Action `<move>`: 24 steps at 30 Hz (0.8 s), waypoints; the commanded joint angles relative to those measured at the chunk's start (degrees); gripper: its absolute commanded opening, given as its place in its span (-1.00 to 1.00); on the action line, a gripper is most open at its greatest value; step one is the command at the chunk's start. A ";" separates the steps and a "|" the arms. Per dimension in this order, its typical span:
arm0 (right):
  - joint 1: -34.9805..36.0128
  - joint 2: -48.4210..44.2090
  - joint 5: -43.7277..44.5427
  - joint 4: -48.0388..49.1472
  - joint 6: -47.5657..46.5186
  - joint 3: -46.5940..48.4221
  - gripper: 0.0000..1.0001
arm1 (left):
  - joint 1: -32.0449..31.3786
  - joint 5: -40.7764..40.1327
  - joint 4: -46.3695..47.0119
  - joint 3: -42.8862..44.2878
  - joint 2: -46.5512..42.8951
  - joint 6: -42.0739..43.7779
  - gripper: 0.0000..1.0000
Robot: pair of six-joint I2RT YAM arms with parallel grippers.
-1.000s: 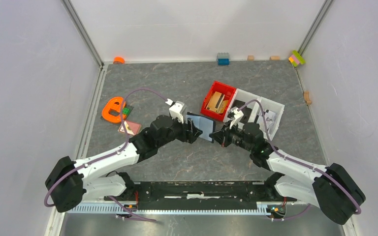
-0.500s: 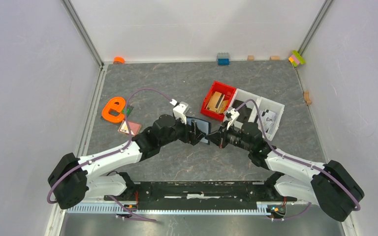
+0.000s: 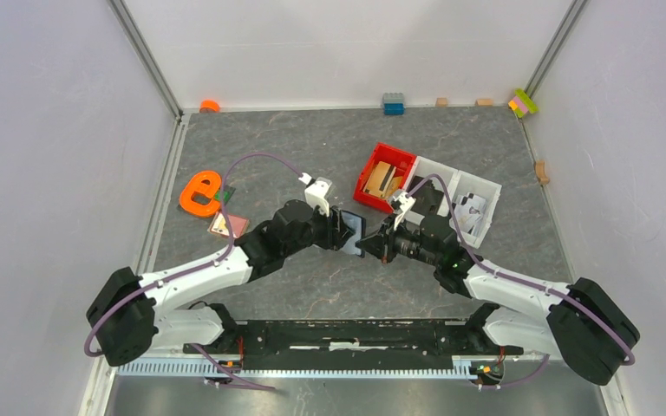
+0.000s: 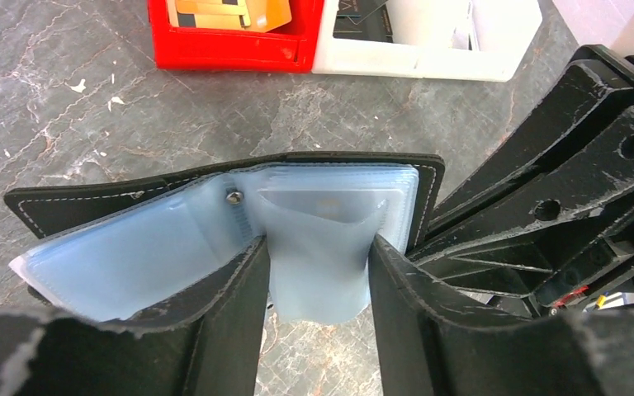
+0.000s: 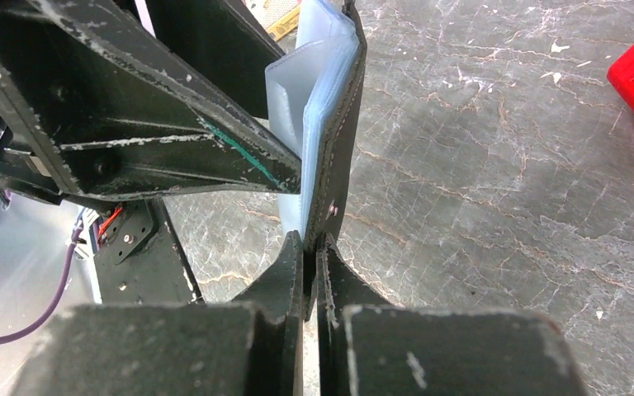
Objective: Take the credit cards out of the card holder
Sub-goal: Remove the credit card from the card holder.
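Observation:
The black card holder is held open above the table between both grippers. In the left wrist view its black cover is spread, showing pale blue-grey sleeves and a metal stud. My left gripper is closed on a sleeve that fills the gap between its fingers. My right gripper is shut on the lower edge of the black cover. No card shows in the sleeves. A pinkish-copper card lies on the table at the left.
A red bin with tan wooden blocks and a white bin stand just behind the right gripper. An orange e-shaped piece lies by the pinkish-copper card. Small bricks line the back wall.
My right gripper moved left with the card holder and stayed closed on its edge. My left gripper shifted slightly and turned the holder towards it.

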 commanded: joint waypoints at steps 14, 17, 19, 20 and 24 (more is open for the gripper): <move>0.70 -4.93 14.31 -5.09 -3.35 2.78 -1.00 | 0.11 -22.49 -9.53 3.27 -2.58 -1.88 -0.06; 0.45 -5.98 17.01 -6.35 -3.37 2.63 -1.00 | 0.14 -27.13 -10.98 2.87 -4.55 -2.48 0.05; 0.34 -6.67 17.04 -5.90 -3.16 2.10 -1.00 | 0.12 -27.73 -9.15 1.06 -7.02 -1.94 0.11; 0.34 -6.92 16.95 -5.66 -3.05 1.97 -1.00 | 0.12 -27.00 -7.02 -0.14 -8.56 -1.63 0.13; 0.24 -7.32 15.14 -4.32 -2.98 1.43 -1.00 | 0.12 -14.40 4.15 -5.83 -13.46 1.16 0.40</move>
